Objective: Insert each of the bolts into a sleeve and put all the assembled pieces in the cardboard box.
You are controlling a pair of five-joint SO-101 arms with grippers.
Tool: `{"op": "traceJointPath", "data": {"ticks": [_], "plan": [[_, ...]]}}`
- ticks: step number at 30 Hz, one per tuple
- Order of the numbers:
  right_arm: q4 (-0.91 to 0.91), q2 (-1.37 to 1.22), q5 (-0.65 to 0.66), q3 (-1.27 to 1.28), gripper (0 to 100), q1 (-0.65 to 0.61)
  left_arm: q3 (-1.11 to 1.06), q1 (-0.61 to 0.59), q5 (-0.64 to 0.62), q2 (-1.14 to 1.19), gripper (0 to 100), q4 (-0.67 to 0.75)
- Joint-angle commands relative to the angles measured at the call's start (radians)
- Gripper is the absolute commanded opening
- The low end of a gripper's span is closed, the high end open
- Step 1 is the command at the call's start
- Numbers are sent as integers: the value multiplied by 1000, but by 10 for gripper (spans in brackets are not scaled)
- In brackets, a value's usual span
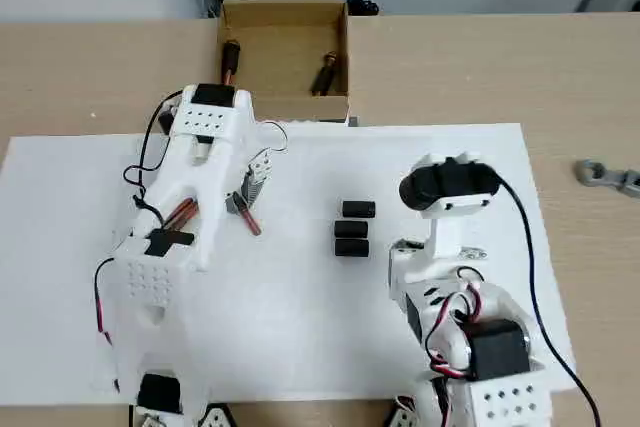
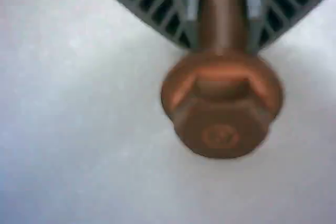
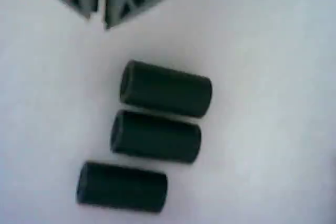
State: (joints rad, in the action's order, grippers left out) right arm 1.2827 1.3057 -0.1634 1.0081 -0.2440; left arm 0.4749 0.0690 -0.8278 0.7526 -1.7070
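White paper sheet over wooden table. Left gripper clamped on shank of copper flanged hex-head bolt; head free beyond jaws, tilted up toward wrist camera. Three short black cylindrical sleeves lie stacked in column on sheet, between the two arms, near bolt on its right-arm side, long axes across sheet. Right gripper hovers just beside sleeves, jaws pressed together, empty. Judged nearer arm for sleeve pickup. Brown cardboard box at far edge holds two assembled pieces.
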Motion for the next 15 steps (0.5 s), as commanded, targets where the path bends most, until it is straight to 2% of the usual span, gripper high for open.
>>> {"op": "traceJointPath", "data": {"ticks": [1,6,10,15], "plan": [[7,-7,12,-107,3,-10,39,-2,114,37,6,-46],[104,-136,5,-213,4,-10,119,-2,219,37,6,-46],[111,-325,-11,-382,4,-10,185,0,307,29,6,-48],[142,-659,23,-624,4,-12,219,15,385,-137,6,-48]]}}
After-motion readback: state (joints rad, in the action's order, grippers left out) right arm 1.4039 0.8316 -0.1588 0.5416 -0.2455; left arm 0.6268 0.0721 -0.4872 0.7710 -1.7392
